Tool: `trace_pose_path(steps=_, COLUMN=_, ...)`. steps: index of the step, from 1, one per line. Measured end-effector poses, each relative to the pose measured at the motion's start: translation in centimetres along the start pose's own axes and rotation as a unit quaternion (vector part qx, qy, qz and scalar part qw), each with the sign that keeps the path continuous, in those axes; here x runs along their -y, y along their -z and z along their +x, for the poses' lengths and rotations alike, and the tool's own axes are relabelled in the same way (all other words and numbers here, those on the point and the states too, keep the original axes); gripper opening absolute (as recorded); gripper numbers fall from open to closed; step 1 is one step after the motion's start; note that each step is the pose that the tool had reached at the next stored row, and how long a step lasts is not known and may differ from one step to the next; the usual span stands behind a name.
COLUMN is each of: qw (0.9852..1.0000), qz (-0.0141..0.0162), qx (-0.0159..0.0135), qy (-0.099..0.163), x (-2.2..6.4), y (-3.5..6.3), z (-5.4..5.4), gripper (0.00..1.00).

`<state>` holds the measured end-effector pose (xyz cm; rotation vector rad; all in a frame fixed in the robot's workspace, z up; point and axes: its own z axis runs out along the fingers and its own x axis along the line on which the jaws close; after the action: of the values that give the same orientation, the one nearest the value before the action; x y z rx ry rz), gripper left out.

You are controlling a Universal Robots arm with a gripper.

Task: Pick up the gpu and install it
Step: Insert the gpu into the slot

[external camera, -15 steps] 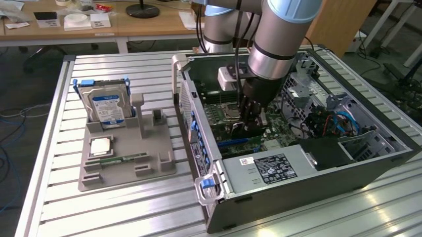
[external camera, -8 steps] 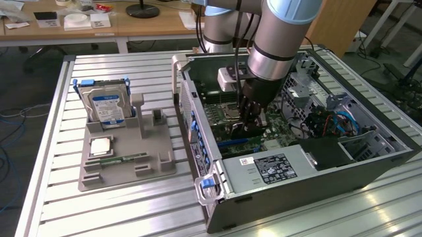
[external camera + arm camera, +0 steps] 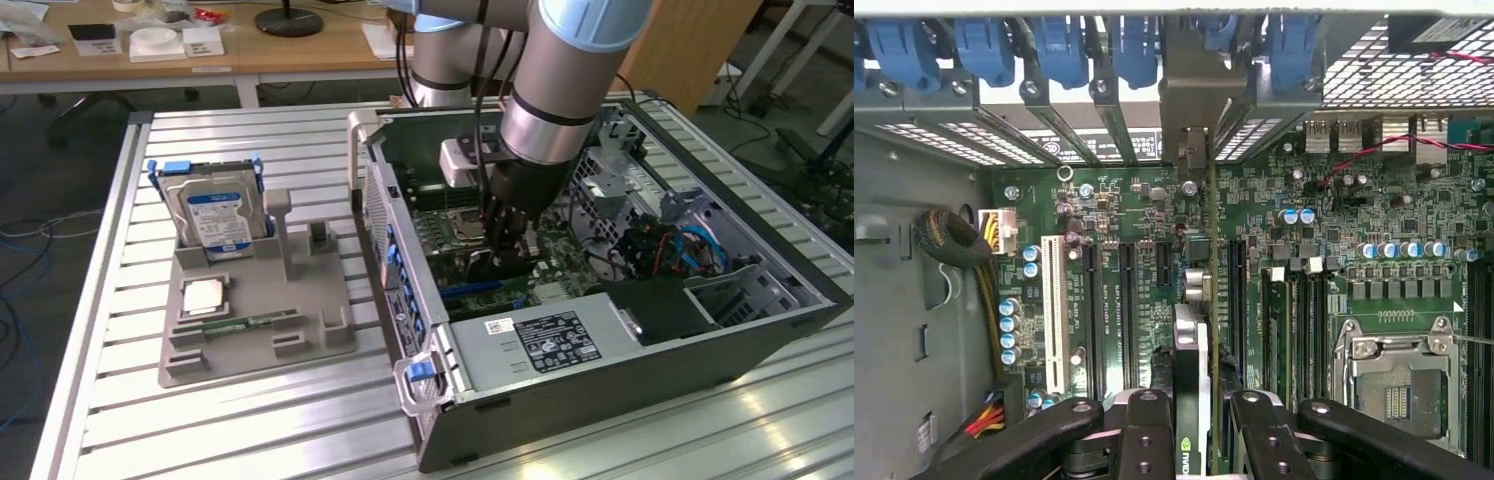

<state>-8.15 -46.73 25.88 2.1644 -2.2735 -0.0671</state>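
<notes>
Install step in hand: gpu point(image 3: 1192, 400) held edge-on over the motherboard point(image 3: 1154, 230) inside the open case point(image 3: 667, 340), well clear of the holder point(image 3: 254, 320) on the surface point(image 3: 200, 430). Calls for lining card edge with a long slot point(image 3: 1236, 300) and bracket with the rear opening, then pressing straight down. Gripper point(image 3: 1194, 430) partly closed, clamped on gpu.

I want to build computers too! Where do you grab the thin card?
Grip the gpu by its top edge, coming from above, the hand pinching both flat faces. It stands on edge over the motherboard, so only that edge is free.
</notes>
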Motion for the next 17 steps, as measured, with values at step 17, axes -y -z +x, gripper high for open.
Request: trace_pose_path(steps=17, qw=1.0000, qz=0.0000, qx=0.0000, qy=-0.001, x=-0.03, y=-0.64, z=-0.18, gripper=0.27)
